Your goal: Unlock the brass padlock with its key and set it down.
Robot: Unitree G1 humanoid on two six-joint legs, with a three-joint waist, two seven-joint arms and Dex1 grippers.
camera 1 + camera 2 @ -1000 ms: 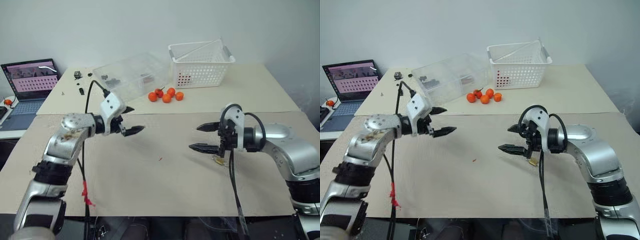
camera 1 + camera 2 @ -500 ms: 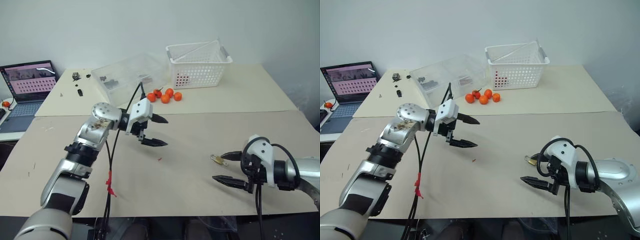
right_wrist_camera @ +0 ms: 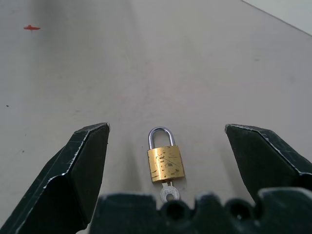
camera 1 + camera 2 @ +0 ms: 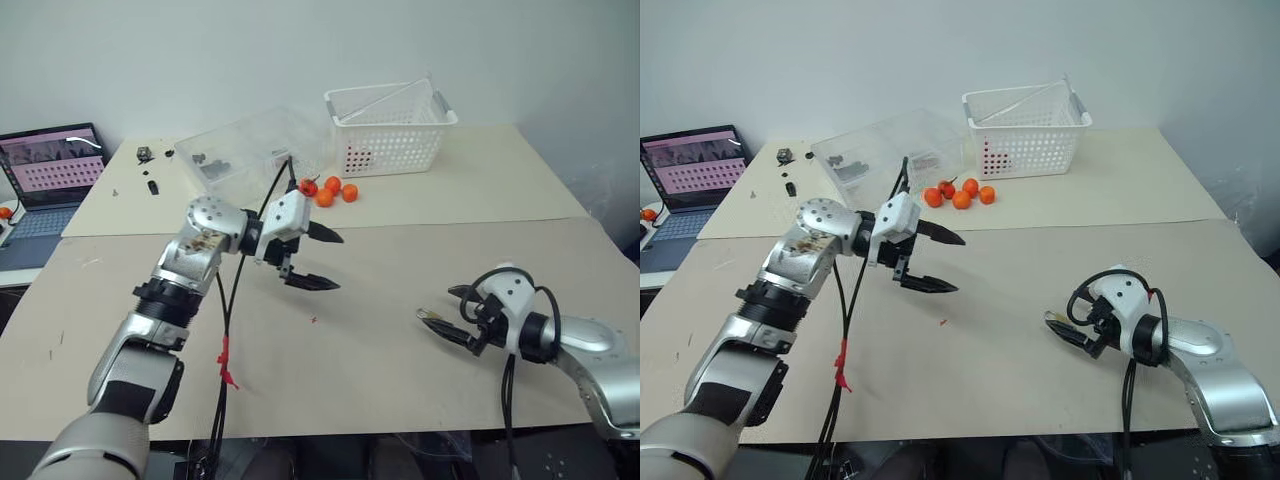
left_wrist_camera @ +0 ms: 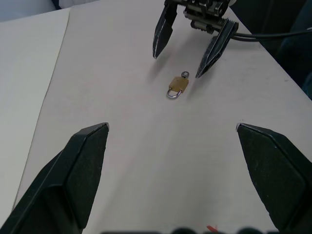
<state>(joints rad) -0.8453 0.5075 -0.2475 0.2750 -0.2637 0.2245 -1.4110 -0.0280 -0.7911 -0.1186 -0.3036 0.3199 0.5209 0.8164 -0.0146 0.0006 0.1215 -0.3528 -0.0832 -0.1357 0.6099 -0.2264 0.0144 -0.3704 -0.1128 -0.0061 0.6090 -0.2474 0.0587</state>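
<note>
Since a second ago we have swung our left gripper (image 4: 322, 260) inward over mid-table and dropped our right gripper (image 3: 165, 161) low toward the near edge. The small gold-coloured brass padlock (image 3: 165, 163) lies flat on bare beige tabletop (image 4: 400, 260) (open room all round), thin silvery key (image 3: 169, 193) in its base, between the right gripper's 2 spread fingers, untouched. The left's fingers are spread and empty.

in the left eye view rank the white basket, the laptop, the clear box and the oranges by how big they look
1. clear box and white basket: look alike, no ranking
2. laptop, cut by the frame edge
3. oranges
</note>
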